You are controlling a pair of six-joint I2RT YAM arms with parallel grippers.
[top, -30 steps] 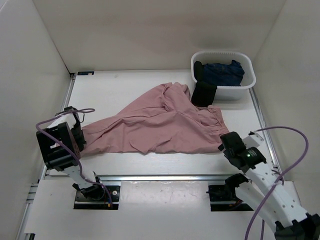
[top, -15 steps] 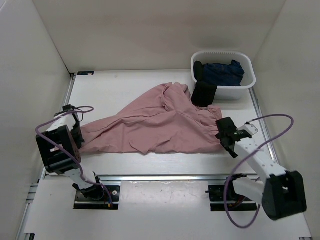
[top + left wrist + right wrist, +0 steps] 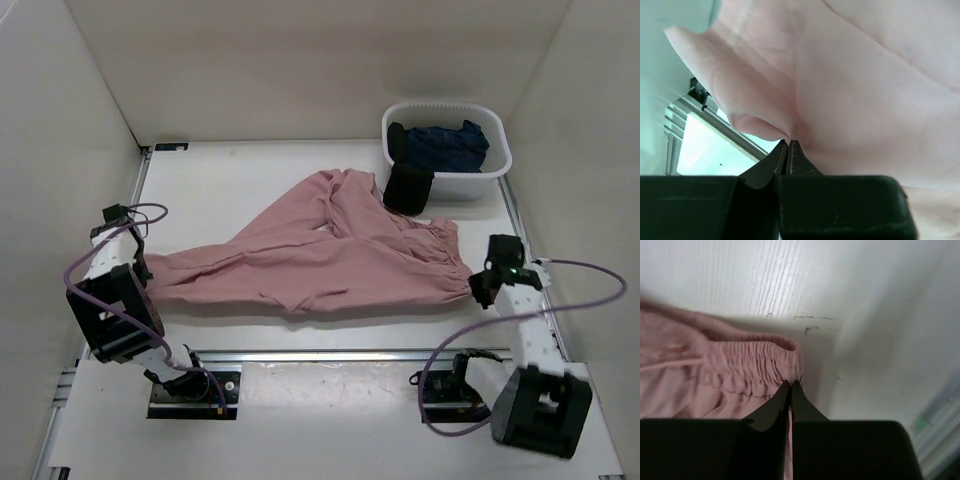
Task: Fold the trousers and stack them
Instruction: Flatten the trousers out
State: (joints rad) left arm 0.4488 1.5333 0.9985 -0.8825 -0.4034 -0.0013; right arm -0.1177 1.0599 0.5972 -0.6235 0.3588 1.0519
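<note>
We see the pink trousers (image 3: 320, 255) stretched flat just in front of the white basket (image 3: 497, 172), running away to its left. Our right gripper (image 3: 791, 383) is pinched tight on the elastic waistband (image 3: 755, 357) near the basket; our left gripper (image 3: 788, 143) clamps the leg hem (image 3: 735, 30) farthest from it.

Far side, 10 to 12 o'clock: bare counter (image 3: 230, 180) between the trousers (image 3: 320, 250) and the back wall (image 3: 300, 70); the widest free patch.
Middle, 9 to 3 o'clock: trousers stretched from left gripper (image 3: 143, 280) to right gripper (image 3: 477, 285), both pinched on cloth; fabric bars any low pass.
Far right, 1 to 2 o'clock: basket (image 3: 497, 165), with a dark garment (image 3: 408, 187) hanging over its near rim, just beside the trousers.
Near edge, 6 o'clock: narrow bare strip between trousers and rail (image 3: 320, 352).
Sides: left wall (image 3: 60, 150) and right wall (image 3: 580, 150) close in; a cable (image 3: 590, 270) loops at 4 o'clock.
</note>
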